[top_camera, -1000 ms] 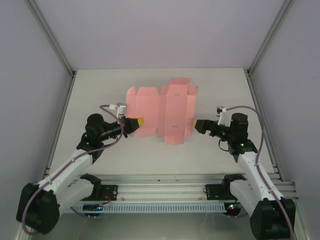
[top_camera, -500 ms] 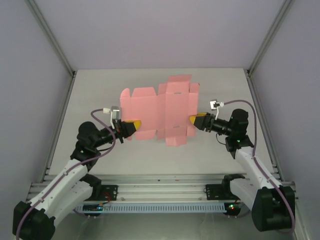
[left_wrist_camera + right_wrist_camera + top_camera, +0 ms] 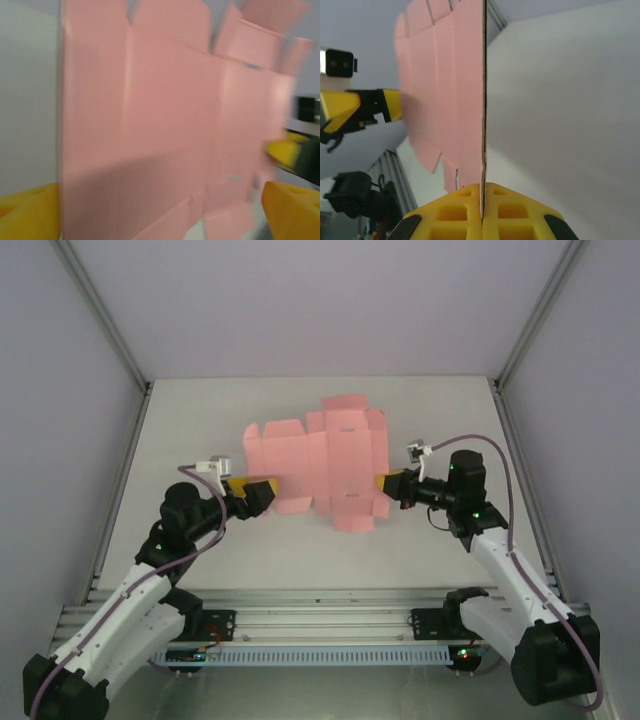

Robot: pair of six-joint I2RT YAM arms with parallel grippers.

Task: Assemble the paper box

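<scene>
The paper box (image 3: 318, 462) is a flat pale pink cutout with many flaps, held off the white table. My right gripper (image 3: 386, 483) is shut on its right edge; in the right wrist view the card (image 3: 451, 90) stands edge-on, pinched between the yellow fingertips (image 3: 482, 202). My left gripper (image 3: 256, 490) is at the card's lower left edge and open. In the left wrist view its yellow fingers (image 3: 30, 210) stand far apart, with the pink sheet (image 3: 165, 115) spread across the gap. The left gripper (image 3: 362, 110) also shows beyond the card in the right wrist view.
The white table (image 3: 200, 430) is walled by pale panels, with metal posts at the back corners (image 3: 520, 350). An aluminium rail (image 3: 320, 625) carrying both arm bases runs along the near edge.
The right gripper has moved slightly left, turned and shut on the card's edge. The left arm has drawn back to the left, its fingers staying at the card's lower left edge.
</scene>
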